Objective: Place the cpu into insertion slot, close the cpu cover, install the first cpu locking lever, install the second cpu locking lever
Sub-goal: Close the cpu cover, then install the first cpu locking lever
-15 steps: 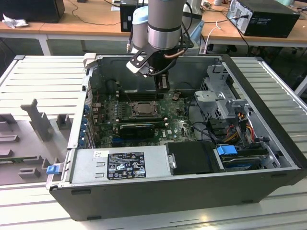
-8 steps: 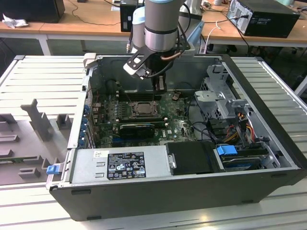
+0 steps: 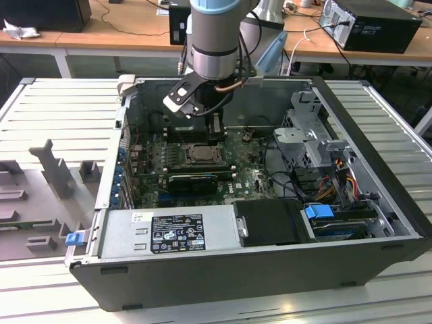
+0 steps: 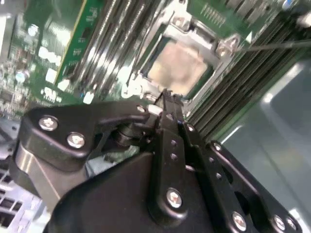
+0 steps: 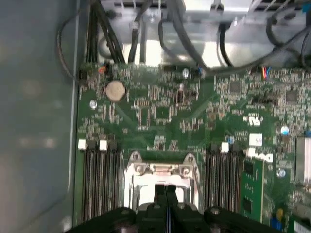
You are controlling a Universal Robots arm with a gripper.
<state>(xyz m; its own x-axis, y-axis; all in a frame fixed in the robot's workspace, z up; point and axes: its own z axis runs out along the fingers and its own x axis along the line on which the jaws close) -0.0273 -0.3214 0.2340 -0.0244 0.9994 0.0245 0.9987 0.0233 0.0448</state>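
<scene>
The cpu [image 4: 181, 68], a pale beige square, lies in the insertion slot [image 3: 200, 154] on the green motherboard inside the open computer case. The grey metal cpu cover [image 4: 194, 33] lies flat around it, framing the chip. My gripper [image 3: 216, 135] hangs just above the slot's far edge. Its black fingers [image 5: 166, 193] are pressed together, shut on nothing. In both wrist views the fingertips sit over the edge of the metal frame [image 5: 163, 169]. A thin metal lever rod [image 4: 274, 45] sticks out beside the socket.
A green circuit board with black chips lies in front of the slot. Memory slots [image 5: 99, 179] flank it on both sides. The power supply [image 3: 169, 233], a drive cage [image 3: 310, 135] and cables [image 3: 327, 179] fill the case. Grey fixtures [image 3: 54, 172] stand at the exterior view's left.
</scene>
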